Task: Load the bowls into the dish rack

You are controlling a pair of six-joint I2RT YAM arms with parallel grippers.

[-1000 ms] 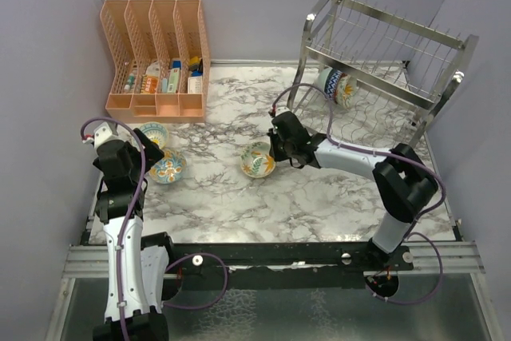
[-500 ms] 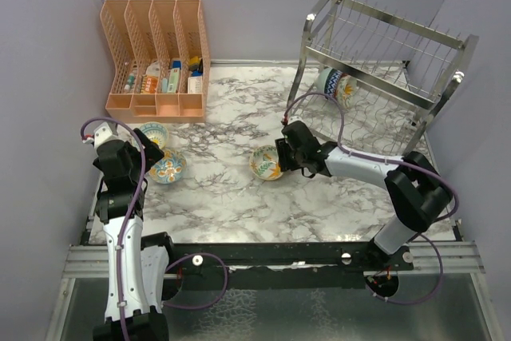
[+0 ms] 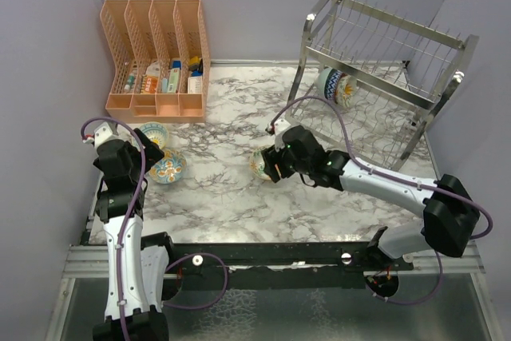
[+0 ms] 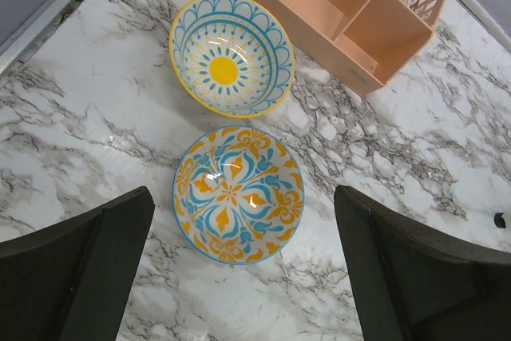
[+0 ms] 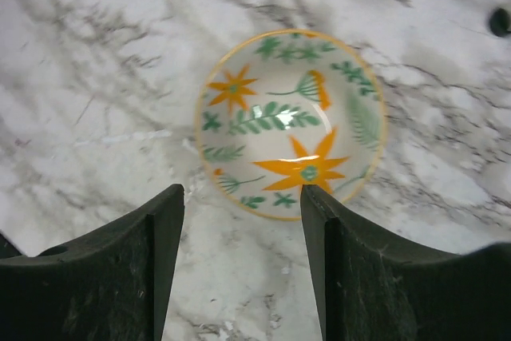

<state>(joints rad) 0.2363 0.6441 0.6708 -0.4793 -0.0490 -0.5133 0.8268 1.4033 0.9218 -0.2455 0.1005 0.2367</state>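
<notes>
Right claw [image 5: 242, 197] spread wide above flower-painted bowl [image 5: 291, 121] on marble worktop [image 5: 96, 53]; left claw [image 4: 241, 197], also wide, hovers over blue-orange bowl [image 4: 238, 221].

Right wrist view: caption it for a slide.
Open right pincer poised over an orange-flowered bowl on the marble table.

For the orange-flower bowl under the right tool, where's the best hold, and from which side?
Probably the rim nearest the tool, taken from above. The bowl sits upright, mouth up, and the right tool hangs open over that edge, so it could come straight down and straddle the thin wall.
</notes>
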